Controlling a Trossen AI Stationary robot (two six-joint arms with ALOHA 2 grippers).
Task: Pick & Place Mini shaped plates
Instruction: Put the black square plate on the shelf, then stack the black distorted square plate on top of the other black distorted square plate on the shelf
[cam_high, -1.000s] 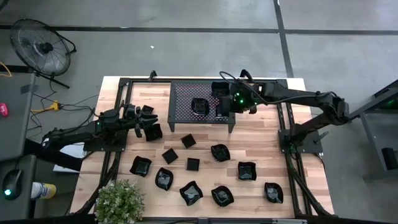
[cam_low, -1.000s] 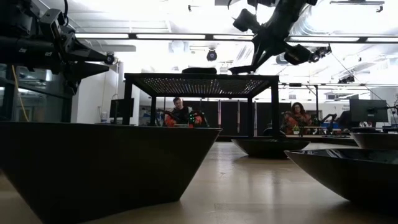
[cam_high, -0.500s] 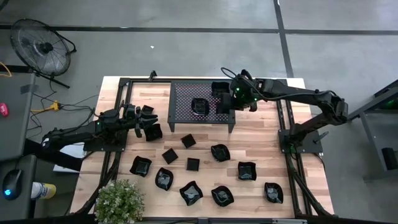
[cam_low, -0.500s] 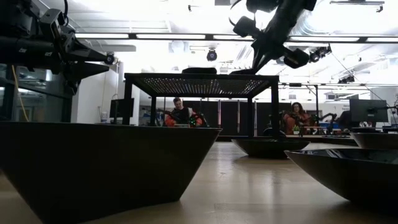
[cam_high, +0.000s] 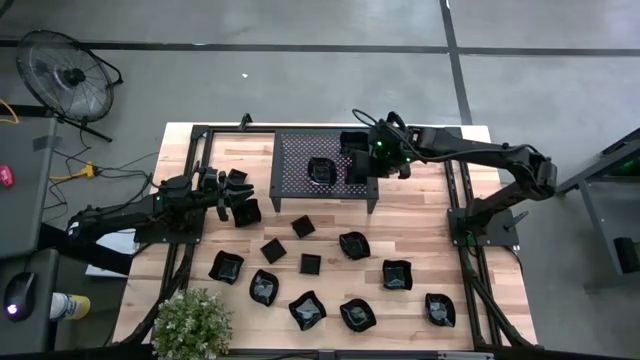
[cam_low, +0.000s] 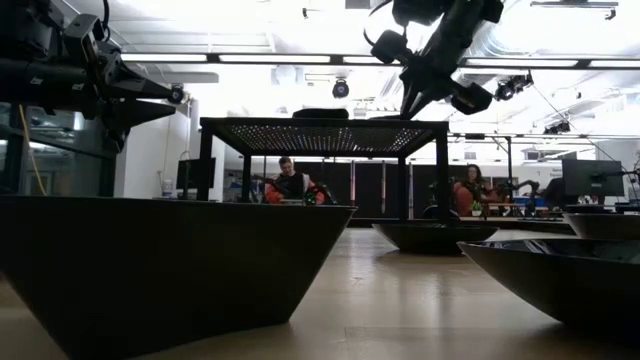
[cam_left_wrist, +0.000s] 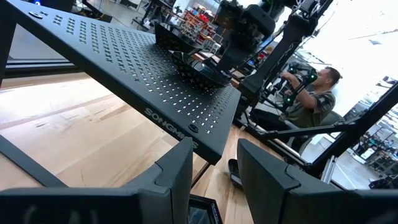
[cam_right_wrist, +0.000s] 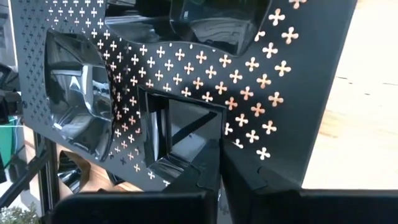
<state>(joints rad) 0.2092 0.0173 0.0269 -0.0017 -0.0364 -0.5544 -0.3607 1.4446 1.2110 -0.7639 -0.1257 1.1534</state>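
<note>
Right gripper (cam_high: 362, 163) clenched on a square mini plate (cam_right_wrist: 180, 140) over the perforated rack (cam_high: 300, 175), just beside two plates already there; release risks knocking them; left gripper (cam_high: 243, 200) is part open and empty near the rack.

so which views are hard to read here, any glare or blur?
Low view: ceiling lights blow out, so the rack and the right tool read as silhouettes; the nearest plate is a big soft dark mass. Right wrist view: plates on the rack show glossy reflections. High view: evenly lit, plates tiny.
</note>
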